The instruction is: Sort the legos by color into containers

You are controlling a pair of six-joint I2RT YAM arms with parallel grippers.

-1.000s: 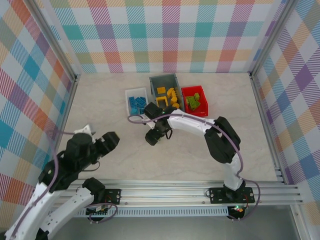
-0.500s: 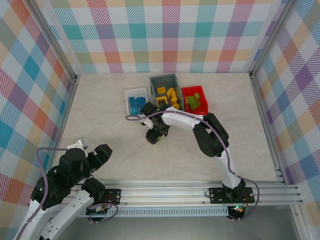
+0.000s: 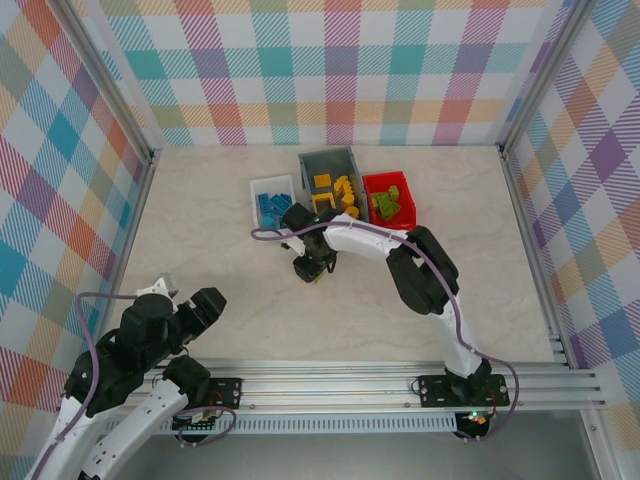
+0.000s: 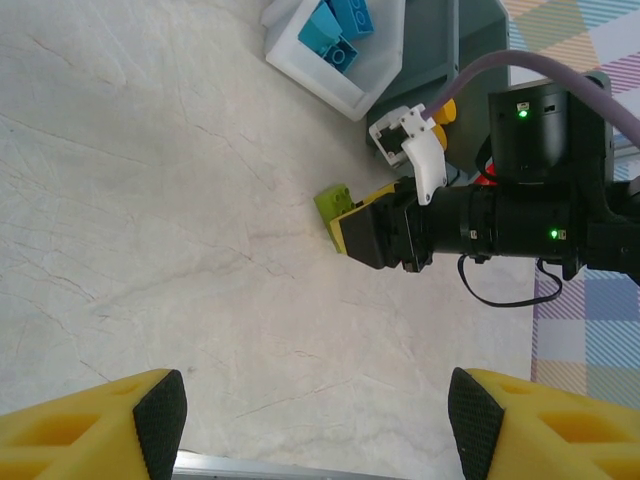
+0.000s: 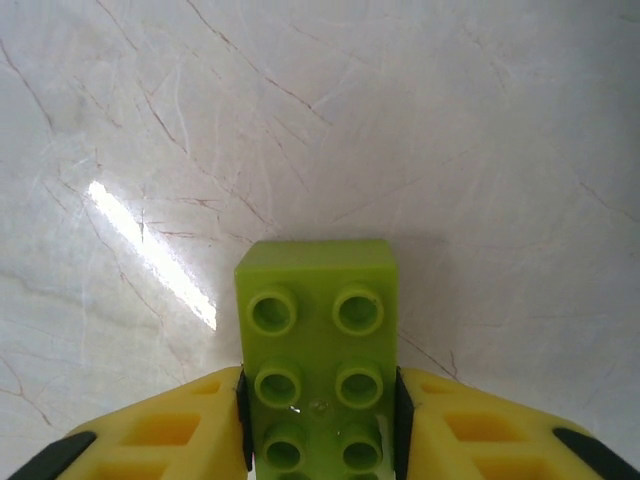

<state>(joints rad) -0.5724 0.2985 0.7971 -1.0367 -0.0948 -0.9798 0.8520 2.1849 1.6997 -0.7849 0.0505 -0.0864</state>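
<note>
My right gripper is down at the table just in front of the bins, shut on a lime green lego brick that rests on the marble surface; its pads press both long sides. In the left wrist view the same green brick sticks out of the right gripper's fingers. A white tray holds blue bricks, a grey bin holds yellow bricks, and a red bin holds green bricks. My left gripper hangs open and empty at the near left.
Aluminium frame rails run along the near edge, and checkered walls close in the other three sides. A purple cable loops from the right arm's wrist. Bare marble lies between my left gripper and the bins.
My left arm has pulled back toward the near-left corner. The right arm's elbow has swung in, and its gripper stays low at the green brick.
</note>
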